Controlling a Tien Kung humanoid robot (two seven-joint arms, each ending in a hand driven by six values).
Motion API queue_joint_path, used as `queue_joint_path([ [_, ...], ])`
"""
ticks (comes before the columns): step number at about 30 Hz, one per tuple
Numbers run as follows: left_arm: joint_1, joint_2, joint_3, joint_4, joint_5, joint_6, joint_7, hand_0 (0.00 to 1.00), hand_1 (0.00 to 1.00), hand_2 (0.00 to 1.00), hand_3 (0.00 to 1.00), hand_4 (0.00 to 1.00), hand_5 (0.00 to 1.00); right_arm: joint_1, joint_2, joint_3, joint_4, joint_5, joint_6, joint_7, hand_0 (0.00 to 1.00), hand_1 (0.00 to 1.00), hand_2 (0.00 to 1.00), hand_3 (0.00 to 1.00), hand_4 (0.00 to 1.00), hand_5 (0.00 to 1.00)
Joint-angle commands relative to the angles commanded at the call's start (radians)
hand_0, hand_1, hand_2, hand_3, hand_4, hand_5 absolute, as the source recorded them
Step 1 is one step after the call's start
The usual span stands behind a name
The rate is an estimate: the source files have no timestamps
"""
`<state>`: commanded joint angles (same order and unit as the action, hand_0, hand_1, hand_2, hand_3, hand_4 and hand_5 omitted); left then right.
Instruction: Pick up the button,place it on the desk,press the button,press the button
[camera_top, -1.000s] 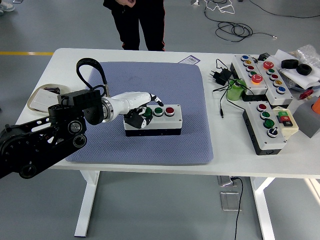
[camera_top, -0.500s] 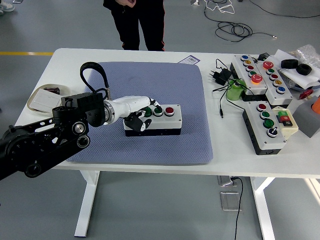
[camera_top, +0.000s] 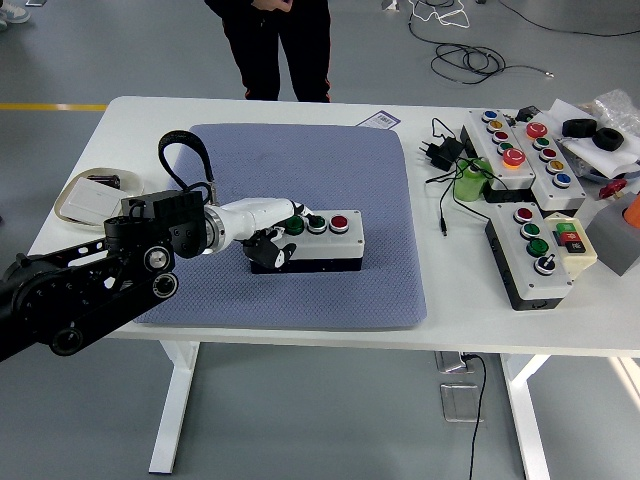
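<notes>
One white table (camera_top: 300, 335) holds a blue mat (camera_top: 300, 160). The button box (camera_top: 320, 245) sits at the mat's middle. The left hand (camera_top: 275, 232), at the box's 9 o'clock end, has fingers curled, holding nothing. It looks busy pressing; next, I think, push down on a green button (camera_top: 316, 222).

Button box (camera_top: 318, 240) on mat (camera_top: 300, 190), other boxes (camera_top: 528, 150) right.

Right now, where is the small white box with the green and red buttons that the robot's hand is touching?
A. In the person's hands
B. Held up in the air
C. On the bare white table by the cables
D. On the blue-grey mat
D: the button box lies flat on the blue-grey mat, with the left hand resting over its left end.
</notes>
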<state>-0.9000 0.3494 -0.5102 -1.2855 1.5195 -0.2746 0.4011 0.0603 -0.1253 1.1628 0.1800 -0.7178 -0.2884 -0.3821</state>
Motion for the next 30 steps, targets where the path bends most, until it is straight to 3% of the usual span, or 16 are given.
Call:
queue_joint_path([
  [6,0.0,0.001,-0.002,0.001,0.0,0.005,-0.002,0.002,0.002,0.002,0.854,0.401,0.002,0.0,0.0,0.0,0.0,0.0,0.0,0.0,0.642,0.507,0.548,0.591,0.245,0.357],
  [11,0.001,-0.003,-0.029,-0.009,0.003,0.034,-0.009,0.002,0.002,0.004,0.855,0.402,0.002,0.0,0.0,0.0,0.0,0.0,0.0,0.0,0.642,0.507,0.548,0.591,0.245,0.357],
  [17,-0.01,-0.024,-0.054,-0.009,0.004,0.065,-0.021,0.002,0.002,0.004,0.856,0.399,0.002,-0.003,0.0,0.0,0.0,0.0,0.0,-0.001,0.643,0.507,0.548,0.591,0.245,0.357],
  [30,-0.021,-0.077,-0.034,0.019,-0.007,0.074,-0.03,0.002,0.002,0.004,0.856,0.397,0.002,-0.007,-0.002,-0.003,0.0,0.0,-0.001,-0.002,0.643,0.507,0.548,0.591,0.246,0.356],
])
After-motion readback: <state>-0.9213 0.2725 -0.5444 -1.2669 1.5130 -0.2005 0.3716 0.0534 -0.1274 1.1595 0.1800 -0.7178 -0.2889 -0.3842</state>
